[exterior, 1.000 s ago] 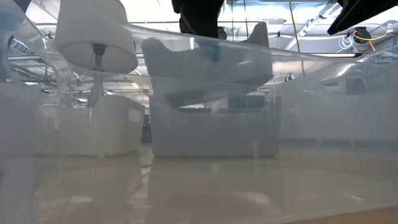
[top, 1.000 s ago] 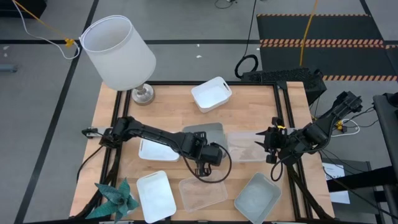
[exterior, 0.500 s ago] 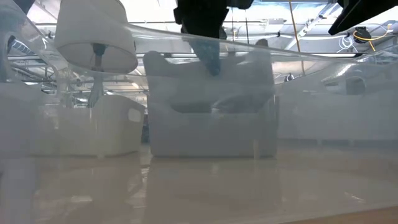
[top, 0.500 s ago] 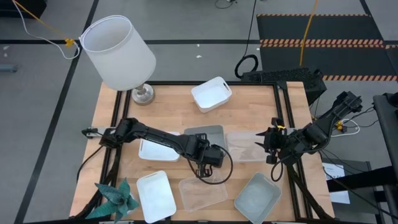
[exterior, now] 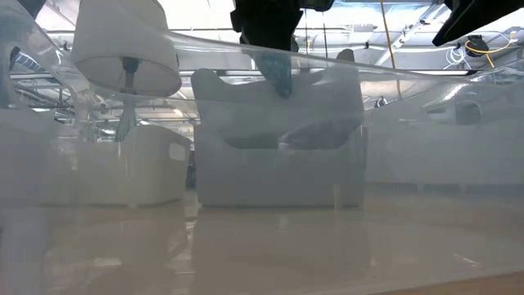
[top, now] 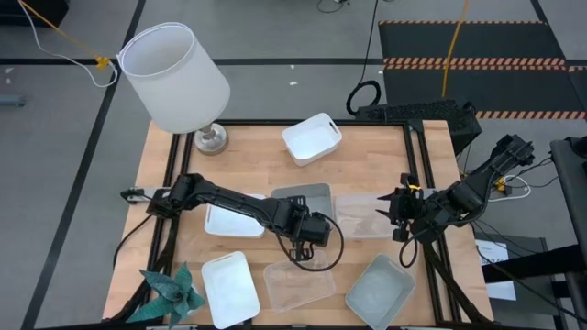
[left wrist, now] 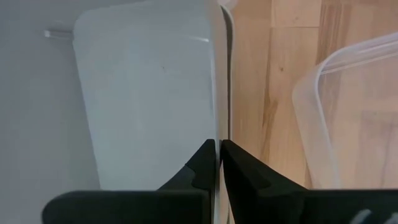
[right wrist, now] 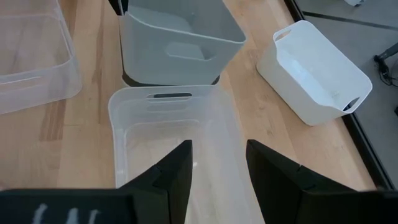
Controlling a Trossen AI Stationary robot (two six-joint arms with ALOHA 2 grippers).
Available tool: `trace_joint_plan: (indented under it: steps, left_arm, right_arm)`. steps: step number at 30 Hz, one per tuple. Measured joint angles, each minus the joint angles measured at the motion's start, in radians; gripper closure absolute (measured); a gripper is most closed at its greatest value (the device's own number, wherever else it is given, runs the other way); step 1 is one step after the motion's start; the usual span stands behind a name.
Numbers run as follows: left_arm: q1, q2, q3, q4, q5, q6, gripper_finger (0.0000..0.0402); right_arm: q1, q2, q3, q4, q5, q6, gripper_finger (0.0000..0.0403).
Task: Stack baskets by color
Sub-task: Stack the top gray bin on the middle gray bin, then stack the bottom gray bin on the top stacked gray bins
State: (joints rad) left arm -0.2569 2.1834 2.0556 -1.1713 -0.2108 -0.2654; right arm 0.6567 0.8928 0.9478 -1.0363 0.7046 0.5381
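We are only getting going: our left gripper (top: 295,246), fingers nearly together, is pinching the wall of the translucent grey-blue rectangular plastic basket (top: 305,198) mid-table, nested on another, while our right gripper (top: 396,216) is waiting half-spread beside it and other baskets are lying scattered around it.

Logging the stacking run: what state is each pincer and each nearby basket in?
left pincer: closed on the wall of the grey-blue basket.
right pincer: open, holding nothing.
grey-blue basket: upright, gripped at its rim.
clear basket: upright, empty, ungripped.
white basket: upright, empty, standing apart.
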Motion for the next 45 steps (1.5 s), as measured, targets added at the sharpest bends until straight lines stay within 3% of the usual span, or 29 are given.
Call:
trace_joint_plan:
  steps: [11, 20, 25, 30, 39, 45]
  left_arm:
    - [0.000, 0.000, 0.000, -0.001, -0.001, 0.025, 0.0365]
    - [0.000, 0.000, 0.000, 0.005, -0.027, 0.033, 0.0245]
    - [0.000, 0.000, 0.000, 0.025, -0.026, 0.035, 0.0211]
    - [0.001, -0.012, 0.000, 0.023, -0.027, 0.056, 0.0218]
    - [0.008, -0.045, 0.002, 0.023, -0.053, 0.136, 0.0268]
    - [0.018, -0.045, 0.002, 0.016, -0.057, 0.163, 0.0296]
  right_arm:
    - [0.000, 0.000, 0.000, 0.001, 0.000, 0.000, 0.0259]
    - [0.000, 0.000, 0.000, 0.011, 0.000, -0.004, 0.0259]
    - [0.000, 0.000, 0.000, 0.016, 0.000, -0.004, 0.0259]
    - [0.000, 0.000, 0.000, 0.016, 0.001, -0.003, 0.0259]
    - [0.000, 0.019, 0.000, 0.026, 0.009, -0.003, 0.0259]
    - [-0.001, 0.045, 0.000, 0.028, 0.070, -0.006, 0.0259]
